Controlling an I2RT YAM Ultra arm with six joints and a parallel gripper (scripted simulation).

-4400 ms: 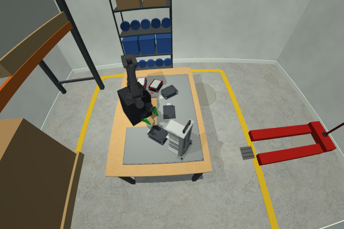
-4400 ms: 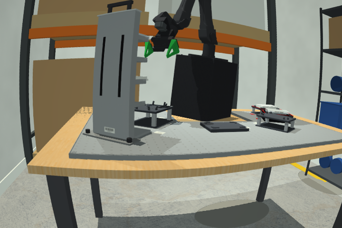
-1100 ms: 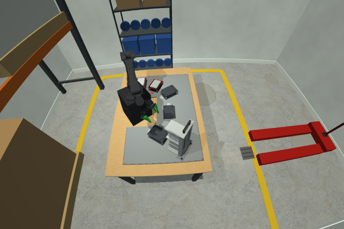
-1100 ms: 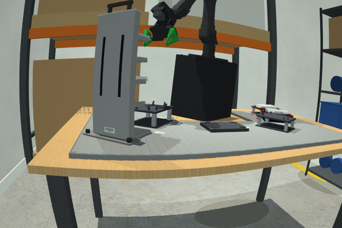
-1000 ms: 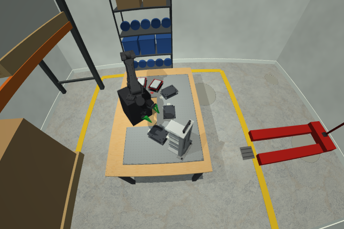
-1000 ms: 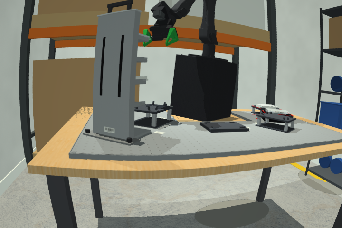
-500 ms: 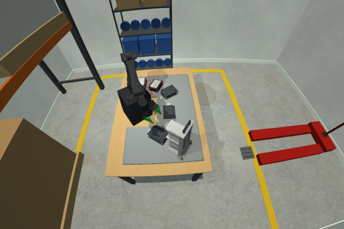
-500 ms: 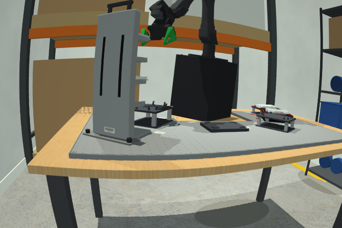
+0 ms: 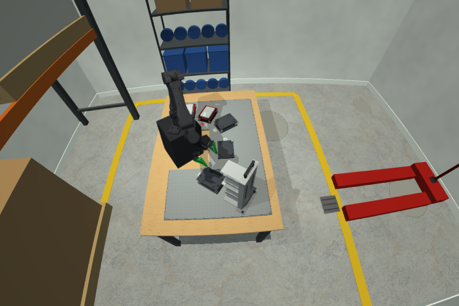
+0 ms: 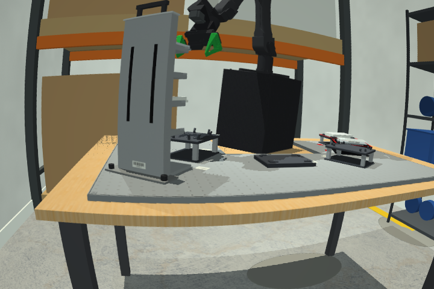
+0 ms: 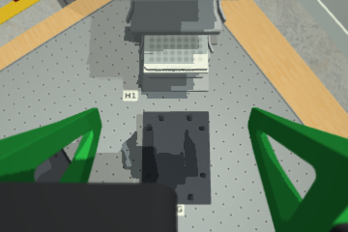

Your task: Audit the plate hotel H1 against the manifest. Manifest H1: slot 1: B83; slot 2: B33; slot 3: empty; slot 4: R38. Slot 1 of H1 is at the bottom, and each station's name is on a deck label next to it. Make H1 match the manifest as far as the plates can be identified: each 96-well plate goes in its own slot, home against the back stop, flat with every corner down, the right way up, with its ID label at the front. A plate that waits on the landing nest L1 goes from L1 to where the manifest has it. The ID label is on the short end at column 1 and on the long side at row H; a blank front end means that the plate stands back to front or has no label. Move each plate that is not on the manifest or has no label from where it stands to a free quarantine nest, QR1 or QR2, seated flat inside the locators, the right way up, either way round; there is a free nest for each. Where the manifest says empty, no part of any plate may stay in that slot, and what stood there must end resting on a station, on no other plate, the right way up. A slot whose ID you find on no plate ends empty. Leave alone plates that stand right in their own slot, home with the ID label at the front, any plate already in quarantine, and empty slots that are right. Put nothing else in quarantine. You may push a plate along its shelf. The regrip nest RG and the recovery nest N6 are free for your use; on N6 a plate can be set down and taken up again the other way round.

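- I am holding the gripper [image 10: 199,44] high, level with the top shelf of the plate hotel H1 [image 10: 146,102], so the wrist camera is looking down on the hotel's open front.
- The green fingers are standing spread to their widest with nothing between them; I judge that suits a look-over, or an approach to a plate's sides.
- In the wrist view a white 96-well plate [image 11: 174,50] is sitting on a lower shelf of the hotel, wells up; I cannot tell which slot it is, nor read any ID on its front end.
- The H1 label [image 11: 130,96] is lying on the deck beside the hotel's foot, which is telling me which station I am facing.
- The regrip nest [image 11: 176,155] is standing directly below the gripper, between the arm and the hotel, with no plate on it.
- Two red-rimmed nests [image 9: 206,113] at the far end are carrying white plates, well apart from the hotel; I cannot read their labels from here.
- My judgement: the audit is at an early stage, with identification outstanding.
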